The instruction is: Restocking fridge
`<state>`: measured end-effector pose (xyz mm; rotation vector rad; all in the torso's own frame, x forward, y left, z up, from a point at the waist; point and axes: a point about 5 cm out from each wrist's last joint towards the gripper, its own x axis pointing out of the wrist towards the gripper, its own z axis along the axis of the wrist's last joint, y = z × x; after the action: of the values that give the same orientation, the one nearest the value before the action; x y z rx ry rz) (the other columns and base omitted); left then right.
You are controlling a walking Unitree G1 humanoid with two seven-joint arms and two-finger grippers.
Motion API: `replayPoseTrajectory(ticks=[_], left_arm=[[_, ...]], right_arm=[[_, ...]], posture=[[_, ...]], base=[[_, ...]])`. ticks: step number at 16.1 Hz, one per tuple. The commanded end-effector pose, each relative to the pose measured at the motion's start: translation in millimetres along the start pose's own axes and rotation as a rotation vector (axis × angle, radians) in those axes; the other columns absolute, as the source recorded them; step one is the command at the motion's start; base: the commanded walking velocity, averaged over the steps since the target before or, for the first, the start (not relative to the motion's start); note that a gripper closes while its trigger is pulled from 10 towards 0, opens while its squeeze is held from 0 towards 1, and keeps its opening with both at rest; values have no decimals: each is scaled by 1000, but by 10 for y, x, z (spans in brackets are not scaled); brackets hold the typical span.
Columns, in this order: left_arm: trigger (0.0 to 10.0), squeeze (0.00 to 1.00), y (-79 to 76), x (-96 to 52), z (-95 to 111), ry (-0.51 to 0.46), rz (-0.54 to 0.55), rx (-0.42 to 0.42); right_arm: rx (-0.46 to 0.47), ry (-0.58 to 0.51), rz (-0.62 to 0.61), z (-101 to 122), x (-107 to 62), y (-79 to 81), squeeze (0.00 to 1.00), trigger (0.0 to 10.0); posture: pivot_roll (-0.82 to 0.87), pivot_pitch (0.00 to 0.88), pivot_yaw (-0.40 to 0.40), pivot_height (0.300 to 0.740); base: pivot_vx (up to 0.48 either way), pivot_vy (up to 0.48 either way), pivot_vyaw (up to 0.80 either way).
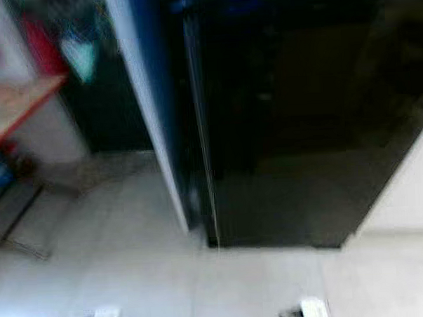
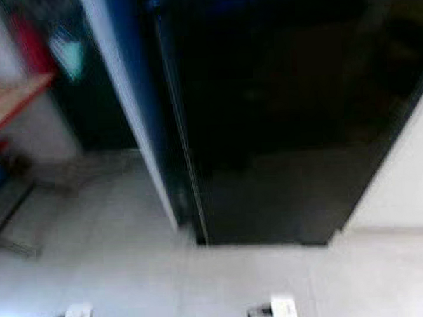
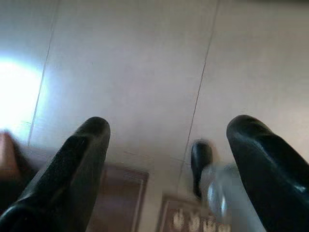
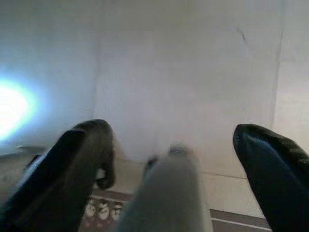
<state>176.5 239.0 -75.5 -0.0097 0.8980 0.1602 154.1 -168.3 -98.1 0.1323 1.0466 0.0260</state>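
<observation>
floor (image 1: 132, 274): you're looking down at pale, glossy tiles with thin grout lines; a bright glare patch sits at the near left corner of the head views.
fridge (image 1: 301, 126): one tall black fridge stands straight ahead of you, its front dark and shiny, its base resting on the tiles. everything is blurred, so you can't make out handles or whether a door is ajar.
blue-white panel (image 1: 149, 98): one upright panel stands just to the left of the fridge, touching or nearly touching its edge.
tabletop (image 1: 16, 104): one wooden tabletop with a red edge at far left, well apart from the fridge; blurred red and teal shapes behind it can't be identified.
left claw (image 3: 169, 145): hangs over the floor, its two black fingers (image 3: 72, 169) spread wide, holding nothing.
right claw (image 4: 171, 145): also over the floor, two black fingers (image 4: 77, 164) spread wide, holding nothing.
rugs (image 4: 104, 208): two separate rug edges lie on the tiles below the claws.
</observation>
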Motion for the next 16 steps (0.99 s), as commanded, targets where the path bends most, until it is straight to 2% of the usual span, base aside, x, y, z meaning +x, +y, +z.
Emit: replayPoseTrajectory(ticks=[1,5,11,13,14,16], left_arm=[[10000,0,-30,0,-23,10,-3,-10],[10000,0,-37,4,-12,9,-3,-8],[10000,0,-224,26,-17,24,-32,-35],[10000,0,-195,33,18,24,-24,-24],[10000,0,-141,38,57,21,-13,10],[10000,0,-13,39,143,-3,21,18]], right_arm=[[10,26,-27,-88,-29,-95,0,10000],[13,21,-33,-72,-27,-102,0,10000],[82,-4,-131,-27,-60,-296,0,10000],[101,-3,-149,-9,-49,-274,0,10000],[137,-8,-159,1,-35,-226,0,10000],[145,-4,-136,35,0,-90,0,10000]], posture=[[-108,0,52,740],[-105,0,52,740],[-127,8,46,740],[-149,10,58,740],[-156,3,61,740],[-111,0,55,740]], base=[[277,0,0],[0,0,0],[0,0,0],[0,0,0],[0,304,0],[0,304,0]])
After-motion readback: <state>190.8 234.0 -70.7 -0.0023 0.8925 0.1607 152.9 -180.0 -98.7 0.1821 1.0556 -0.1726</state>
